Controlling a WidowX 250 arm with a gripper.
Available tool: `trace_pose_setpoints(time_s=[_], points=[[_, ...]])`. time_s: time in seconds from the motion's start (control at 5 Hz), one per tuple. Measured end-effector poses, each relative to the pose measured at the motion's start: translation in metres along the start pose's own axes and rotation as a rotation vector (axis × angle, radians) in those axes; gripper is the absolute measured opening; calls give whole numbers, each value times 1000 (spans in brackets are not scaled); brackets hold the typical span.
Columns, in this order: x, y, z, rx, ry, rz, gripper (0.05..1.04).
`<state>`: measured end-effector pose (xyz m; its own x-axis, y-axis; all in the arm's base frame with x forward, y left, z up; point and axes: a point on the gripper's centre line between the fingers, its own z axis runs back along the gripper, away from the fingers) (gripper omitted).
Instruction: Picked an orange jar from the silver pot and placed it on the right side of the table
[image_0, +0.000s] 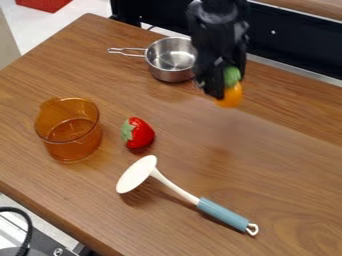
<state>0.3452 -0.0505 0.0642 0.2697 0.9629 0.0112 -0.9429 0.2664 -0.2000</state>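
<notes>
Gripper (230, 84): closed on the orange toy (230, 95), gripping it near its green top, with the orange end hanging below. We see the toy held above the table (294, 150), just to the right of the silver pot (171, 74) in the camera view. The task calls for an orange jar; what we find in the grip looks more like a toy fruit or vegetable. Progress: we judge the pick done, since the toy is out of the pot and off the surface. Left to do, by our reading: carry it farther right, lower it until it touches wood, open the grip and back away. The pot stands upright, handle pointing left. Nearer the camera we note a red strawberry (139, 133), an upright amber jug (68, 145) beside it at the left, and a white spoon (179, 189) with a blue handle, lying aslant. We expect these to stay well apart from a rightward path.
</notes>
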Motion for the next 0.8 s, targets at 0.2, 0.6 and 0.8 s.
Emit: trace_pose_setpoints(time_s=[0.2, 0.6, 0.8], points=[[-21, 3, -18, 46, -25, -89, 623], [-30, -3, -34, 32, -60, -82, 674], [-33, -6, -35, 10, -57, -96, 941]])
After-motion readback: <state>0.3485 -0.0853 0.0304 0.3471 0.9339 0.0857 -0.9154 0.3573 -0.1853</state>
